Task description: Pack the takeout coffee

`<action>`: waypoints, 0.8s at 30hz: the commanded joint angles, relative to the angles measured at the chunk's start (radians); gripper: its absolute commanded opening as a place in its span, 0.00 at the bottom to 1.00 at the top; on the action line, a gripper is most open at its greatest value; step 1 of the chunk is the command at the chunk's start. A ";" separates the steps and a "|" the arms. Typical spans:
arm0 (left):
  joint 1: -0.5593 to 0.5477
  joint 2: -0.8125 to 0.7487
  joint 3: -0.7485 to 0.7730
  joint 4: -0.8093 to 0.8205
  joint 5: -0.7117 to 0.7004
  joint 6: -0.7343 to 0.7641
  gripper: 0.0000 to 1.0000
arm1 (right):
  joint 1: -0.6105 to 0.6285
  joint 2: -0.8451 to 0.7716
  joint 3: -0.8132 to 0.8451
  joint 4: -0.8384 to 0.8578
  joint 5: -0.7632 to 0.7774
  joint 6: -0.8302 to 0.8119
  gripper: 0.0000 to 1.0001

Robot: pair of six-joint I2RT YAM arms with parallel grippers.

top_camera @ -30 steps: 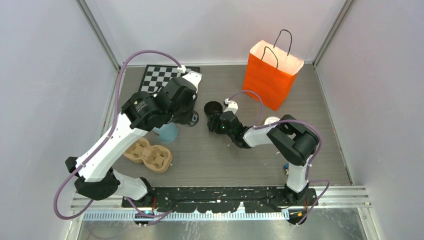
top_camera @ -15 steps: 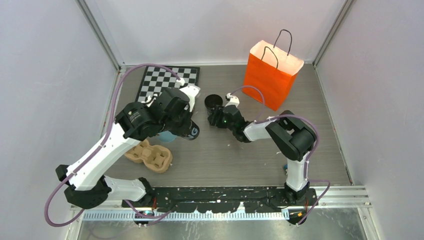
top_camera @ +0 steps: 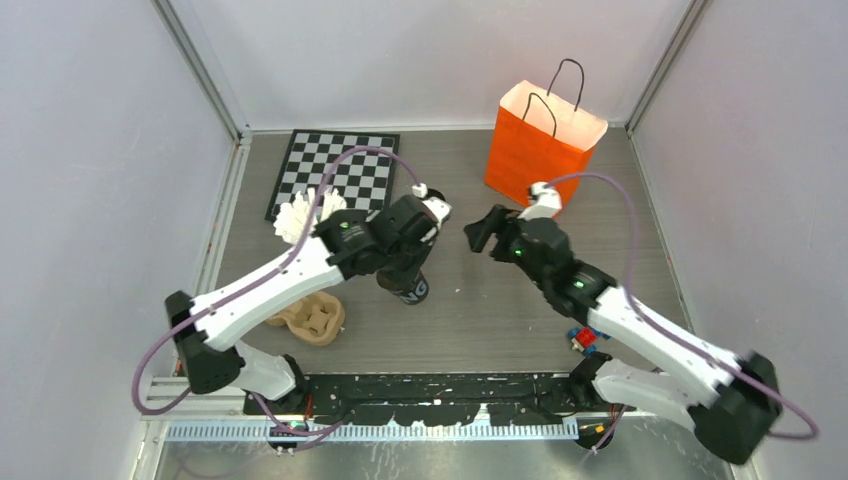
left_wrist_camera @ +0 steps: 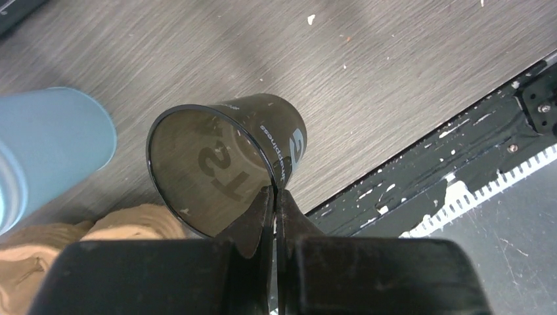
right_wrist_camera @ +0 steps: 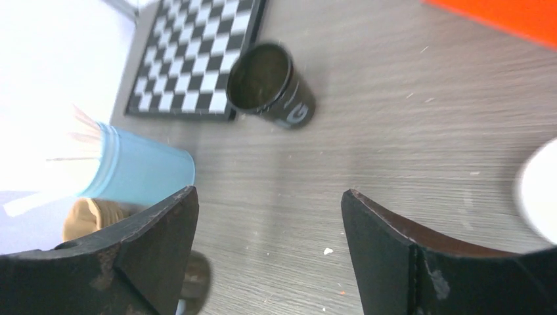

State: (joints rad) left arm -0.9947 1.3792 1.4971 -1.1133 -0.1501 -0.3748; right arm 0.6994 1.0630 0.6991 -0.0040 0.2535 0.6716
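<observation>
Left gripper [left_wrist_camera: 274, 194] pinches the rim wall of a lidless black cup [left_wrist_camera: 223, 157], which hangs just beyond its jaws. Thin paper looks light and crushable, so a gentle rim pinch suits. Right gripper [right_wrist_camera: 268, 203] gapes empty.

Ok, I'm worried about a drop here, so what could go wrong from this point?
1. The left gripper pinches only the thin rim of the black cup, which hangs tilted. The cup may slip out, or the rim may crumple.
2. The blue cup of sticks stands close to the cardboard carrier. Lowering the black cup there could knock it over.
</observation>
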 commanded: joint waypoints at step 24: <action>-0.202 0.463 0.223 0.150 -0.142 -0.064 0.40 | -0.008 -0.727 0.091 -0.805 0.399 0.066 0.91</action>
State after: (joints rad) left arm -1.1816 1.8999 1.6428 -0.9482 -0.2676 -0.4202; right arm 0.6914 0.3233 0.7853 -0.7990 0.6418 0.7223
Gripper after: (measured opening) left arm 0.366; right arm 0.908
